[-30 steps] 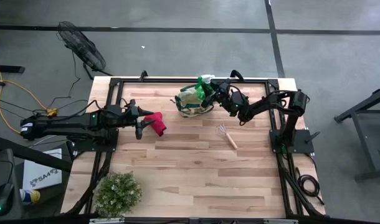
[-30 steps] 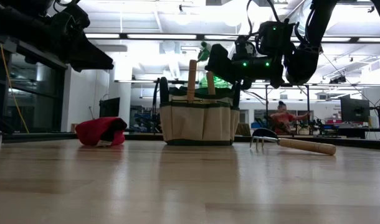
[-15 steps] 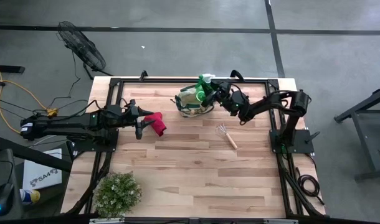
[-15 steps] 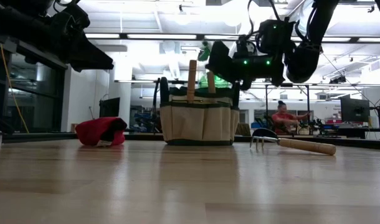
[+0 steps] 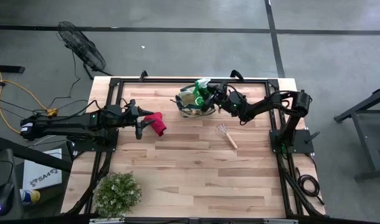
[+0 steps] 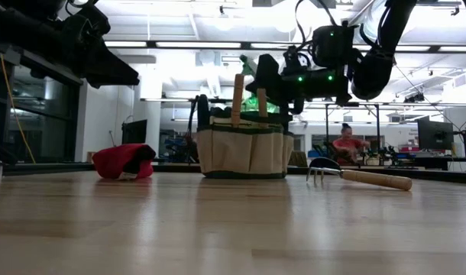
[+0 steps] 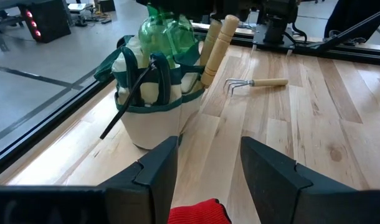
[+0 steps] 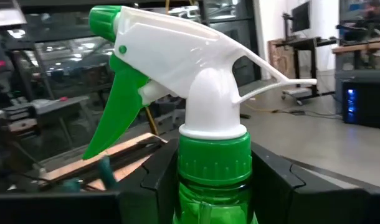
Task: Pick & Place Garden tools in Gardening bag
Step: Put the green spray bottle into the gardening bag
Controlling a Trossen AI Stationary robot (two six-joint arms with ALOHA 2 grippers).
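Right gripper (image 5: 212, 96) is clamped on the neck of the green sprayer (image 5: 202, 91), holding it above the gardening bag (image 5: 193, 102), which already carries two wooden handles (image 6: 236, 98). Left gripper (image 5: 142, 122) waits with fingers parted, well left of the bag and just beside the red glove (image 5: 155, 123). The rake (image 5: 228, 136) lies on the table (image 5: 196, 174), right of the bag. Risk, as judged: the bottle catching the bag's rim or the handles on descent, tipping the soft bag.

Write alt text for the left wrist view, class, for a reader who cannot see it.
A beige gardening bag stands on the wooden table, holding a green sprayer and two wooden handles. A wire rake lies beyond it, and a red glove shows between the left gripper fingers.
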